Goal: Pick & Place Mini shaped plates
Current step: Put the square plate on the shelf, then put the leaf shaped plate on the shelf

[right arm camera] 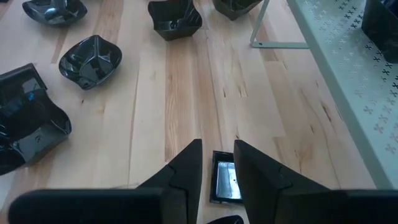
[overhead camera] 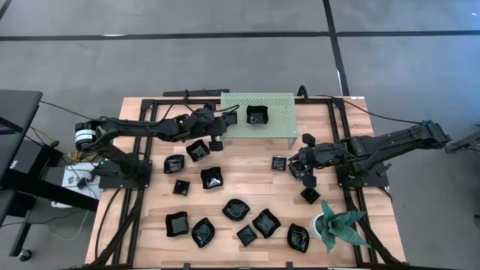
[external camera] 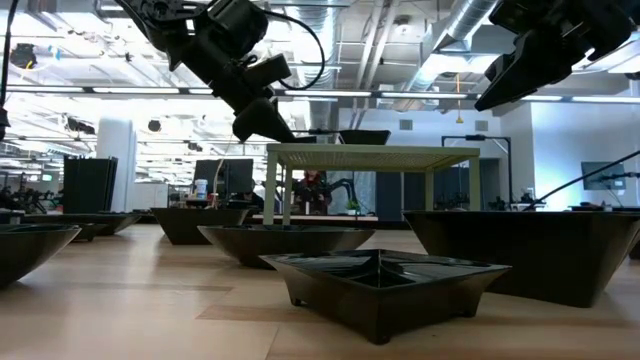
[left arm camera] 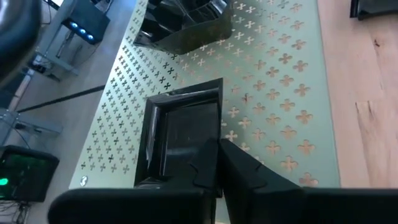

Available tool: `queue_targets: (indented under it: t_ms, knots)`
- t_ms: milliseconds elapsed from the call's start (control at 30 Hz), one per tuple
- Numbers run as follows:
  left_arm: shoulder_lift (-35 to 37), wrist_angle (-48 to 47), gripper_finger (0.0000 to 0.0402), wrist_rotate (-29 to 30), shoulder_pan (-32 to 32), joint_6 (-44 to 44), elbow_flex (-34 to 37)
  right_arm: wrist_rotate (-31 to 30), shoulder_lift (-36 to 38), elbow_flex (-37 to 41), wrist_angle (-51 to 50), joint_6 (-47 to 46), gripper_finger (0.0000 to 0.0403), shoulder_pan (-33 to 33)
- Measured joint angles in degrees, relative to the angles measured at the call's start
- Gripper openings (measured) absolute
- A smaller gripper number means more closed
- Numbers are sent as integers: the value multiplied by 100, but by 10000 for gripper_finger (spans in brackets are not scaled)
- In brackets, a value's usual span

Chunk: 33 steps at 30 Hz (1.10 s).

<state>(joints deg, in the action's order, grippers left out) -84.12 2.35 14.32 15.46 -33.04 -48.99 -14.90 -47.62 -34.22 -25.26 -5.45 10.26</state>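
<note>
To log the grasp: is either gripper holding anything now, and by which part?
The left gripper seems to pinch a square plate by its near rim, above the green shelf. The right gripper hangs open over a small plate, holding nothing.

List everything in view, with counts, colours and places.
Plates on table: about thirteen, glossy black, scattered over the wood; a small square one lies under the right gripper.
Plates on stand: two, black; one at the left gripper.
Stand: one, pale green, perforated, far edge.
Plant: one, green in a white pot, near right corner.
Table: one, light wood.
Left gripper: dark, at the stand's left end.
Right gripper: dark, open, right of centre.
</note>
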Motion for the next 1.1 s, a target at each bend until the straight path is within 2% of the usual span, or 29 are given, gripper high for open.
queue_targets:
  t_ms: [333,500,633,867,1100]
  knots:
    - [-4,125,68,232,-24,25,3,-11,0,2,31,2,87,0]
    - [22,355,92,251,-262,24,4,-15,-64,0,220,0,87,0]
    - [44,452,105,522,-435,24,4,-14,-240,2,580,1,87,-48]
    - [44,447,114,628,-926,263,4,-20,-681,0,1345,435,87,-447]
    - [44,437,114,815,-1448,289,4,-13,-1077,2,1379,234,97,-738]
